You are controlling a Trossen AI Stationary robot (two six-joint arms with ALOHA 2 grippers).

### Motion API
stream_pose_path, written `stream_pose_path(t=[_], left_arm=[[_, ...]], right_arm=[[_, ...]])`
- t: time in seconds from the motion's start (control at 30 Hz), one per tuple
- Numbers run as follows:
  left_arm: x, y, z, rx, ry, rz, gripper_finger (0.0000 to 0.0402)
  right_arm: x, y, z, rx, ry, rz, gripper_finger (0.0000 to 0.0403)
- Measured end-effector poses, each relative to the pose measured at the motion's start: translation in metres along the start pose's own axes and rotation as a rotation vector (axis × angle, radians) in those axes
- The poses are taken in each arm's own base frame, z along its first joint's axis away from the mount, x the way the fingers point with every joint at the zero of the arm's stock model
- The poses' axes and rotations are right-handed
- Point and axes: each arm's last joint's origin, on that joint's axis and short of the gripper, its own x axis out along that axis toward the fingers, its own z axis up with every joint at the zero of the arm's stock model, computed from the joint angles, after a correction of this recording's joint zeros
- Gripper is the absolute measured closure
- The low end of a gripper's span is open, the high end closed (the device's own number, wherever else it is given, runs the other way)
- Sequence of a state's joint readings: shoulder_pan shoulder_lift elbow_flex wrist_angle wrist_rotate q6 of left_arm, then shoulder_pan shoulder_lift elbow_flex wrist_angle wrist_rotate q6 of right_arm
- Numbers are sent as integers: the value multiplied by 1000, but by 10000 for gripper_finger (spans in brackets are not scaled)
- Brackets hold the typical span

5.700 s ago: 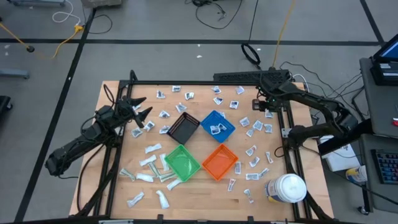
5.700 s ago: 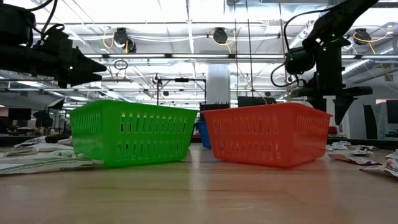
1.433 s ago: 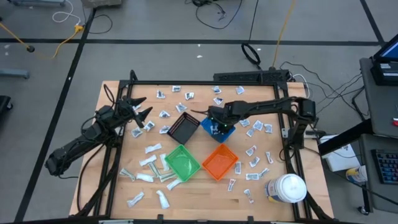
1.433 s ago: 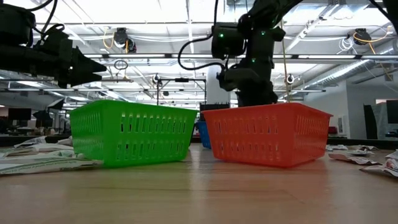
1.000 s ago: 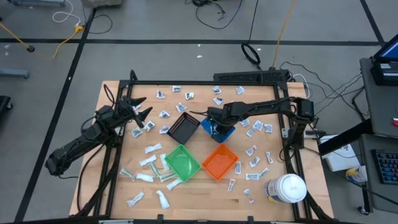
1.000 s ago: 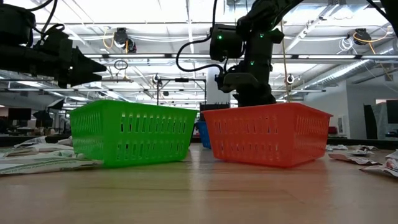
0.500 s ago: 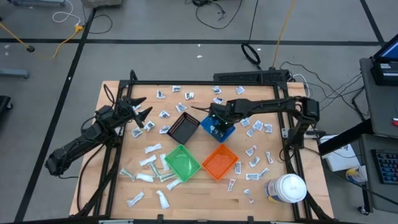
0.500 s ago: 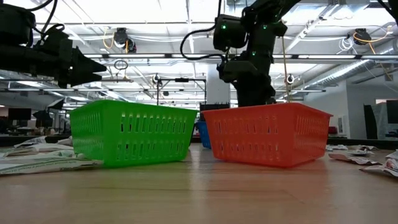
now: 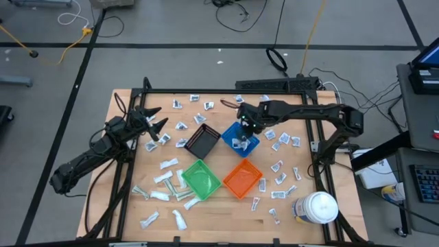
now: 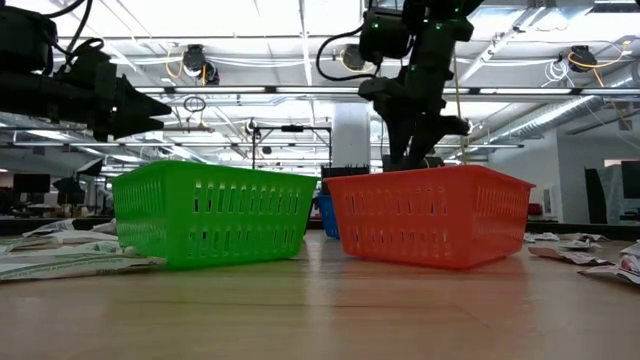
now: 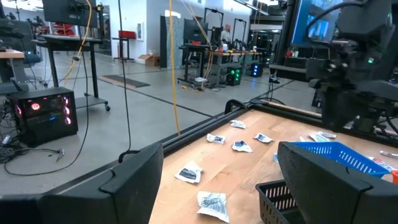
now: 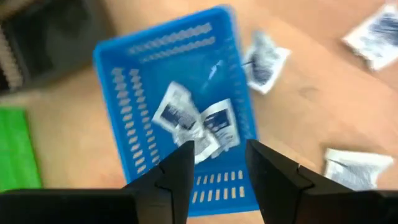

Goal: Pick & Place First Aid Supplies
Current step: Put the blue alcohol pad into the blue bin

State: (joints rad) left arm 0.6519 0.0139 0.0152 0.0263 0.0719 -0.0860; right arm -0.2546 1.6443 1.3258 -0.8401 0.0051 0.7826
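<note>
Several white first aid packets [image 12: 196,127] lie heaped in the middle of the blue bin [image 9: 241,138], which sits at the table's centre, toward one o'clock from the middle of the four-bin cluster. Dozens more packets [image 9: 280,165] are scattered flat on the wooden table [image 9: 123,103]: a band along the twelve o'clock edge, a spread at three o'clock of the bins, and longer wrapped pads [image 9: 159,196] at seven o'clock near the green bin [image 9: 200,179].

The right gripper [image 9: 247,123] hangs above the blue bin's twelve o'clock rim, its arm reaching in from three o'clock. In the right wrist view its two dark fingers [image 12: 174,177] stand apart with a clear gap and nothing between them, the heap in the bin showing through that gap.

Around the blue bin, the black bin [image 9: 203,142] is just beside it at nine o'clock, the orange bin [image 9: 243,179] at six o'clock, and the green bin diagonally opposite. A large white round jar [image 9: 315,207] stands near the table's five o'clock corner.

The left gripper [image 9: 155,121] waits at nine o'clock, well apart from the bins, above loose packets, its fingers spread wide and empty.
</note>
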Motion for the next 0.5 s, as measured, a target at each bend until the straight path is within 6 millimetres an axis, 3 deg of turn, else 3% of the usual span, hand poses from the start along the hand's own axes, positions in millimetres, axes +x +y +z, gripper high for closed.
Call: stream_pose_path(t=[0.23, 0.5], left_arm=[[0, 0, 0, 0, 0, 0, 78], [0, 0, 0, 0, 0, 0, 78]], right_arm=[[2, -3, -1, 152, -27, -41, 266], [6, -37, -35, 302, 7, -94, 266]])
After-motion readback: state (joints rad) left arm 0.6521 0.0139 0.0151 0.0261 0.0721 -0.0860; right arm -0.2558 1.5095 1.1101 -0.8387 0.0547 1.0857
